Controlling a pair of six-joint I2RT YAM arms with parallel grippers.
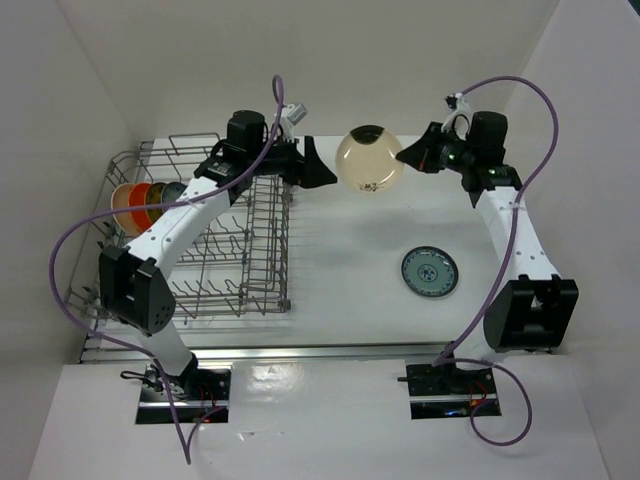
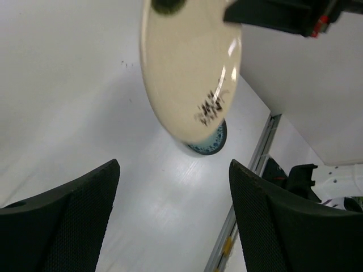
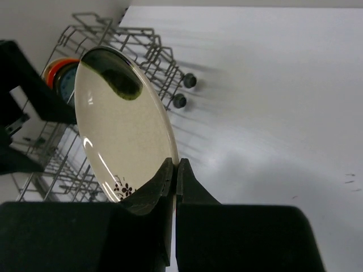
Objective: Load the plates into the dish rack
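Observation:
My right gripper [image 1: 408, 155] is shut on the rim of the cream plate [image 1: 370, 160], which it holds on edge above the table's far middle. In the right wrist view the jaws [image 3: 174, 165] pinch the lower rim of the cream plate [image 3: 122, 124]. My left gripper [image 1: 322, 165] stands open just left of that plate without touching it. In the left wrist view the cream plate [image 2: 190, 68] hangs ahead of the spread fingers [image 2: 68, 221]. A teal plate [image 1: 430, 272] lies flat on the table. The dish rack [image 1: 265, 250] at the left holds an orange plate [image 1: 128, 205] and others upright.
White walls close in the table on the left, the back and the right. A metal rail [image 1: 330, 350] runs along the near edge. The left arm [image 1: 170, 235] reaches over the rack. Purple cables loop beside both arms.

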